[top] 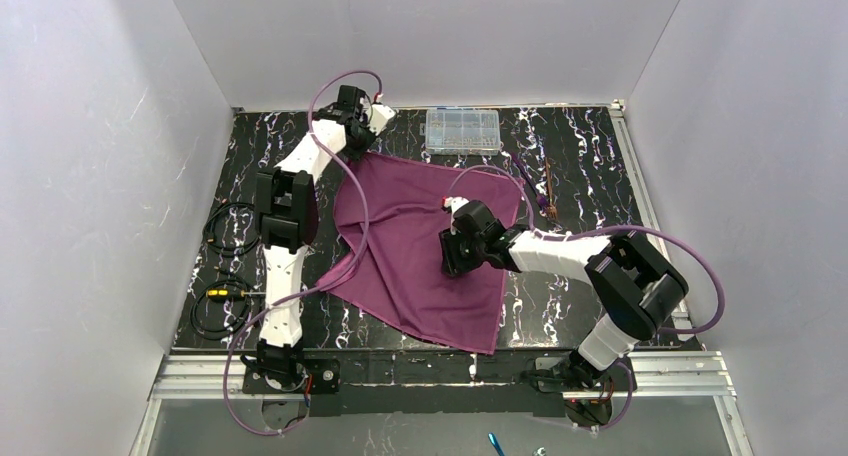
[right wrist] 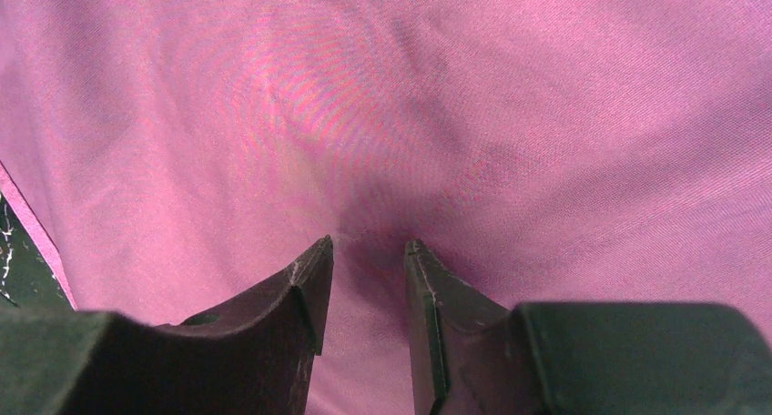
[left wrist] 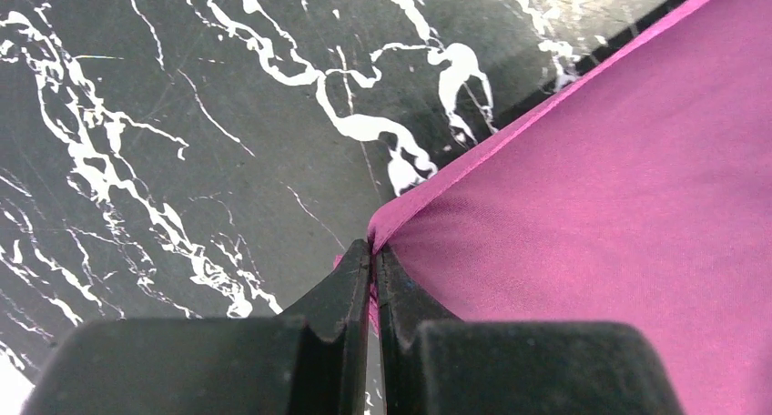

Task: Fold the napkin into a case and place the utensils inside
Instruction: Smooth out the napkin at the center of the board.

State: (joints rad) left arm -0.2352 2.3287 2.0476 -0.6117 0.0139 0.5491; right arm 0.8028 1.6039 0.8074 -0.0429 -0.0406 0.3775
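- The left end effector (left wrist: 373, 251) is pressed together, and it pinches the far left corner of the napkin (top: 400, 266) between its fingertips.
- In the left wrist view the purple cloth fans out from that pinch to the right of the end effector. Its hemmed edge runs up and away to the right.
- To the left of and beyond the left end effector lies bare tabletop (top: 540, 306), black with white veins.
- The right end effector (right wrist: 369, 247) is spread part way, with a clear gap between its two fingers and nothing pinched between them.
- Its tips point down at the middle of the napkin. The cloth shows a slight dimple just ahead of the gap; whether the tips press it I cannot tell.
- Cloth fills nearly all of the right wrist view around the right end effector. Only a sliver of tabletop and the napkin's edge show at its lower left.
- From above, the napkin lies opened out as a rough diamond, not folded. One corner is at the left end effector and the opposite corner is toward the near edge, below the right end effector.
- The utensils (top: 540, 188) lie on the tabletop beyond and to the right of the right end effector, just off the napkin's right corner. The two thin sticks are close together.
- A clear compartment box (top: 462, 130) sits at the far side, beyond the right end effector and to the right of the left one, near the napkin's far edge.
- Black cable coils (top: 230, 226) lie well apart to the left of both end effectors.
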